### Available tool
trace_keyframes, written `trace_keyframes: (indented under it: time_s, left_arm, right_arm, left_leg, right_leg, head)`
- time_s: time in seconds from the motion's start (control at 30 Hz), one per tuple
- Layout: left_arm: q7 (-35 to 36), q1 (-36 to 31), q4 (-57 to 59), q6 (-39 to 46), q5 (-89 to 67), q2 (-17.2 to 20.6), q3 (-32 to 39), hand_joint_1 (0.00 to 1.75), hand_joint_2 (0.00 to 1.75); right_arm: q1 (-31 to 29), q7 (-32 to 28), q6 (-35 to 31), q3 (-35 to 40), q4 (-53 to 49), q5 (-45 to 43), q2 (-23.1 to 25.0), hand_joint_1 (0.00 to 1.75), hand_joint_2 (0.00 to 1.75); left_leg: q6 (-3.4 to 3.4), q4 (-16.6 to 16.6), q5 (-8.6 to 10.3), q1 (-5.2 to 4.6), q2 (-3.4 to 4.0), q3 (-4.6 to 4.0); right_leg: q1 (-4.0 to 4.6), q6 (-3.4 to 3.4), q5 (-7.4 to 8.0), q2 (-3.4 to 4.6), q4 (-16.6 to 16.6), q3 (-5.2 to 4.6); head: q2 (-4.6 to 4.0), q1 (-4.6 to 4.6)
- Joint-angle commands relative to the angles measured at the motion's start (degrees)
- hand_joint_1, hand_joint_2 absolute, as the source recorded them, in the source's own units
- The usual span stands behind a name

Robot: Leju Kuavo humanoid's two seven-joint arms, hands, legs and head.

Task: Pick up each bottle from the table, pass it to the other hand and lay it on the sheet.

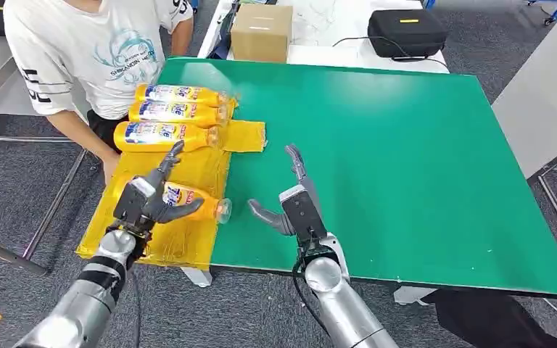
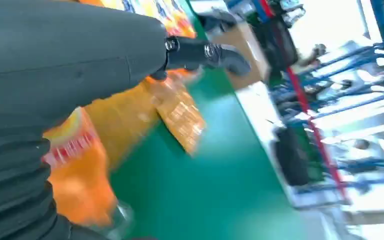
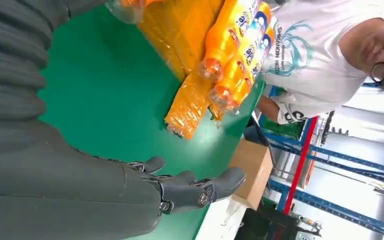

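I have the left hand (image 1: 147, 203) over the near part of the yellow sheet (image 1: 188, 170), its thumb and fingers spread open above the fourth orange bottle (image 1: 192, 202); the bottle lies on its side with its clear cap pointing right toward the green table (image 1: 406, 159), and it already rests on the sheet. Three more orange bottles (image 1: 174, 114) lie side by side on the far part of the sheet, caps to the right, just in front of a person in a white shirt (image 1: 94, 51). My right hand (image 1: 290, 199) hovers over the green surface near the sheet's right edge, fingers spread and holding nothing; the right wrist view confirms the splayed fingers (image 3: 200, 187). A cardboard box (image 1: 261, 32) and a black case (image 1: 406, 32) sit beyond the far edge.

I judge this to be the end of the laying-down step for the last bottle; the handover looks done. Next I would only draw the left hand away.
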Motion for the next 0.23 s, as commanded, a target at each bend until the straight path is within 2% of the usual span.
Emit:
trace_keyframes:
  time_s: [0.03, 0.13, 0.2, 0.23]
  left_arm:
    - [2.2, 3.9, -10.1, -9.5, 9.2, -7.0, 7.0, 0.00, 1.75]
    - [7.4, 4.5, -11.9, -5.5, 10.4, -10.5, 6.0, 0.00, 1.75]
    - [5.9, 5.7, -14.2, -4.0, 11.6, -12.3, 3.1, 0.00, 1.75]
    - [5.3, 6.3, -14.9, -0.4, 9.0, -12.7, 0.7, 0.00, 1.75]
  right_arm:
    - [-0.1, -0.1, -0.7, 1.0, -1.6, -0.8, -0.9, 0.00, 1.75]
    - [0.9, 0.5, -3.1, 0.9, -2.0, -0.6, 0.0, 0.00, 1.75]
    - [2.0, -2.1, -5.4, -0.1, -2.4, -2.2, 1.5, 0.00, 1.75]
    - [2.6, -3.2, -6.3, -0.3, -2.4, -3.5, 2.2, 0.00, 1.75]
  left_leg:
    - [-0.03, 0.0, -0.12, 0.04, 0.03, 0.20]
    - [-0.04, 0.0, -0.09, 0.03, -0.11, 0.12]
    - [-0.01, 0.0, -0.01, 0.00, -0.20, 0.00]
    - [-0.02, 0.0, -0.12, 0.03, -0.24, 0.16]
  right_leg:
    - [0.04, -0.06, -0.10, 0.02, 0.0, 0.22]
    - [0.04, -0.05, -0.11, -0.11, 0.0, 0.15]
    - [0.00, -0.01, -0.06, -0.18, 0.0, 0.05]
    - [0.03, -0.04, -0.18, -0.22, 0.0, 0.23]
  head:
    - [0.00, 0.00]
    - [0.00, -0.02]
    - [0.00, -0.02]
    - [0.00, -0.02]
